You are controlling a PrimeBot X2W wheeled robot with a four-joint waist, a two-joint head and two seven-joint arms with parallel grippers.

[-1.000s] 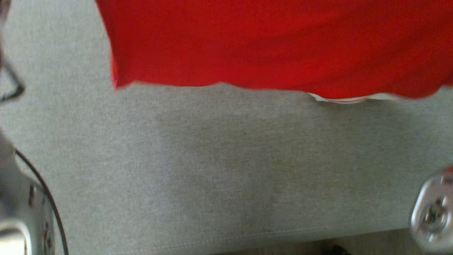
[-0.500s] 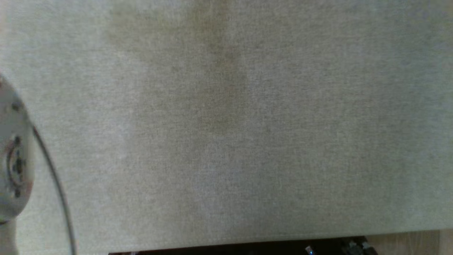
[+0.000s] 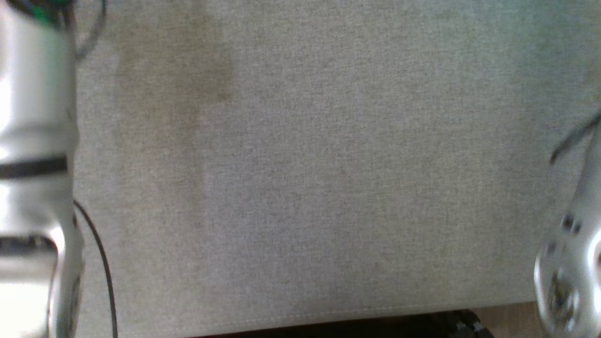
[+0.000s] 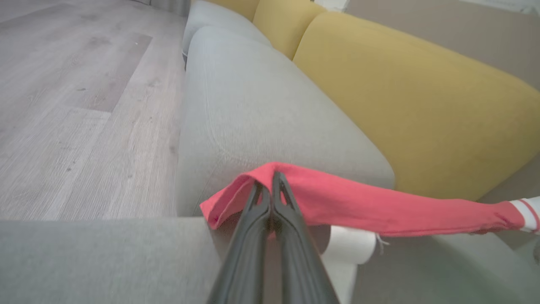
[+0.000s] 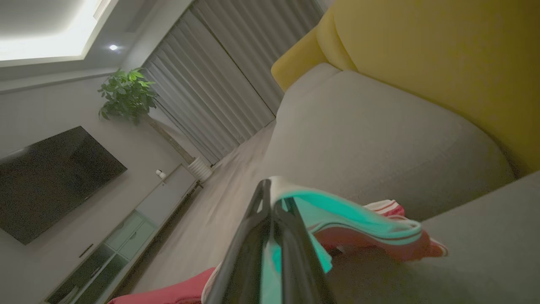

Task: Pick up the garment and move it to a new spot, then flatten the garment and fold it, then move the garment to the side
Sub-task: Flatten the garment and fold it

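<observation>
Pinching a folded red edge of the garment, the left gripper is pressing its two dark fingers together with the cloth caught between the tips. From there the cloth is stretching away as a long red band, hanging just above the grey seat of the sofa. The band is ending in a white cuff with a red stripe, near the sofa's yellow backrest. Something white is showing under the band, and I cannot tell what it is.

The right gripper is also clamping shut, its fingers gripping a pale, teal-tinted fold of the same garment. Beyond that fold, red cloth with striped trim is hanging bunched above the sofa seat, below the backrest.

Seen from the head, the pale left forearm is reaching over the sofa seat with a dark cable trailing beside it. The right arm is showing blurred near the seat's front edge.

Wood floor is spreading out in front of the sofa. Across the room from it, a dark TV is hanging above a low cabinet, with a green plant and grey curtains standing nearby.
</observation>
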